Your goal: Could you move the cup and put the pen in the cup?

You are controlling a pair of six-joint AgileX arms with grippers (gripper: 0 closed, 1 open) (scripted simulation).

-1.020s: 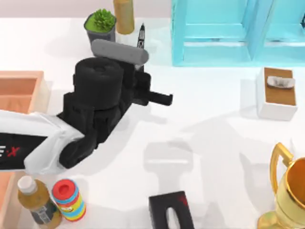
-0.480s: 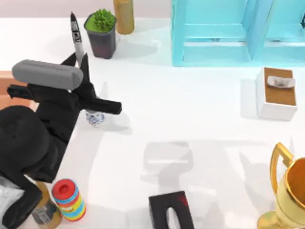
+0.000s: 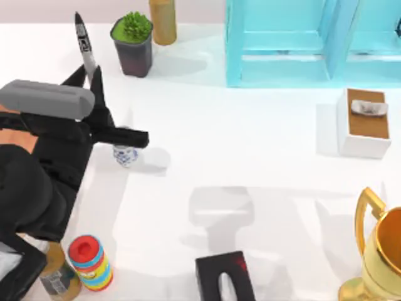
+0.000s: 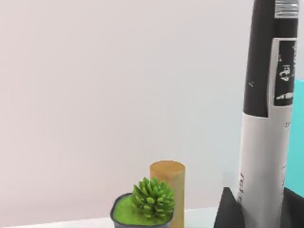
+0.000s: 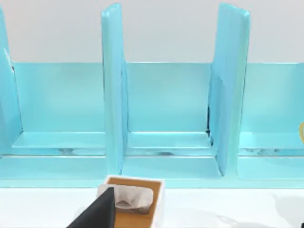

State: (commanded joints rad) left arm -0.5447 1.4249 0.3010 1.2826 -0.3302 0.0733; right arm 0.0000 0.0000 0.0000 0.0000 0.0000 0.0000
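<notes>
My left gripper stands at the table's left and is shut on the pen, a slim black marker with a grey-white label, held upright with its cap pointing up. In the left wrist view the pen rises close by, and a dark finger shows at its base. The cup, small and white with blue patterning, stands on the table just right of the left arm and below the gripper's black body. My right gripper is parked off to the right, out of the top view, with its fingers apart.
A potted succulent and a brown cylinder stand at the back. A blue shelf unit fills the back right, with a tissue box in front of it. A gold trophy stands front right. A red-topped striped cylinder and a bottle stand front left.
My left arm has swung from the table's middle to the left, carrying the pen with it. The cup, covered by the arm before, now shows.
</notes>
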